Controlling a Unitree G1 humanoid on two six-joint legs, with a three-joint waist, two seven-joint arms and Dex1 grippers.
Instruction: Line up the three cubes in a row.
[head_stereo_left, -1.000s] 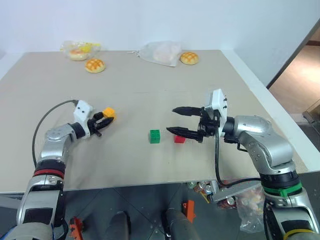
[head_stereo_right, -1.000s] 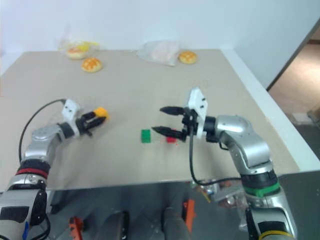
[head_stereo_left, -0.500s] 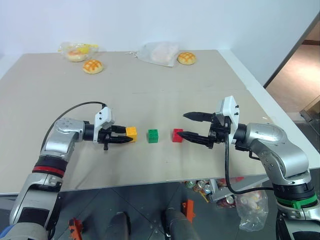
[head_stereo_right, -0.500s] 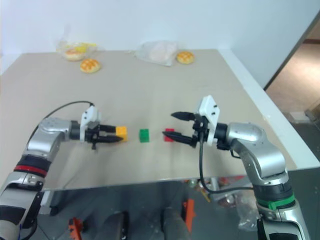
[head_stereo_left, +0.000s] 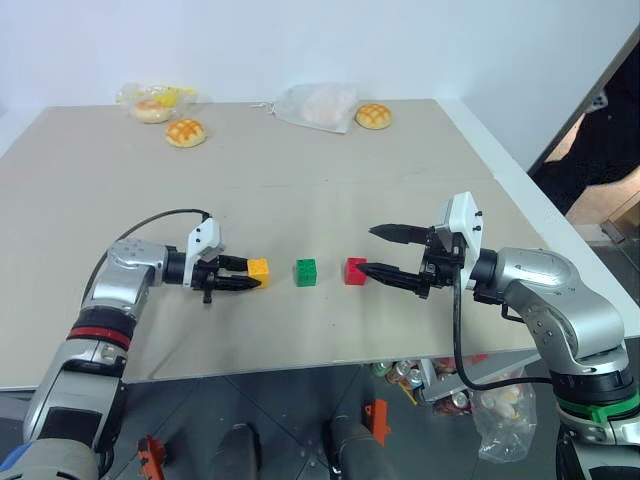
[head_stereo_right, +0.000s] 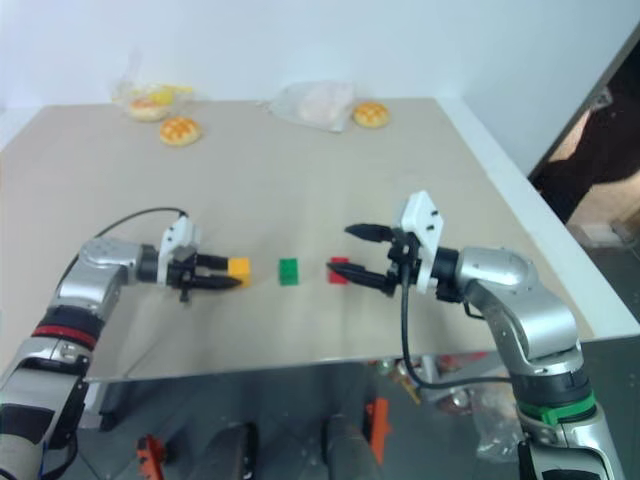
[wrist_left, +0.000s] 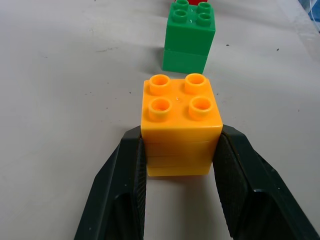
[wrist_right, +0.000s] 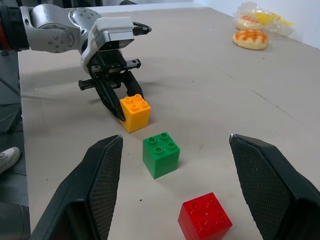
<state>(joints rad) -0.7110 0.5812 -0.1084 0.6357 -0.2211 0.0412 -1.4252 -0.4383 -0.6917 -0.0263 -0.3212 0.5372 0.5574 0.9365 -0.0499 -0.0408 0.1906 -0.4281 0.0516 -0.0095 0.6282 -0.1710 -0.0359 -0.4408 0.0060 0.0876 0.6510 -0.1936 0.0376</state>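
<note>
At centre of frame, on bench (head_stereo_left: 300, 190), three cubes sit in row: orange-yellow cube (head_stereo_left: 258, 268), green cube (head_stereo_left: 306, 272), red cube (head_stereo_left: 355, 270). Left gripper (head_stereo_left: 244, 276) jaws clamped on flat sides of orange-yellow cube. Right gripper (head_stereo_left: 383, 250) jaws wide apart, empty, beside red cube. Cubes probably light, stiff, smooth plastic; grip on opposite flat walls, below studs, so they cannot slip.

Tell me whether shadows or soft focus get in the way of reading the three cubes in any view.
Left wrist view: orange cube sharp, studs crisp, soft shadow beneath; green cube readable. Right wrist view: red cube clear, bun behind softer. Left eye view: even light, faint shadows, left hand slightly soft. Right eye view: hazier overall.
</note>
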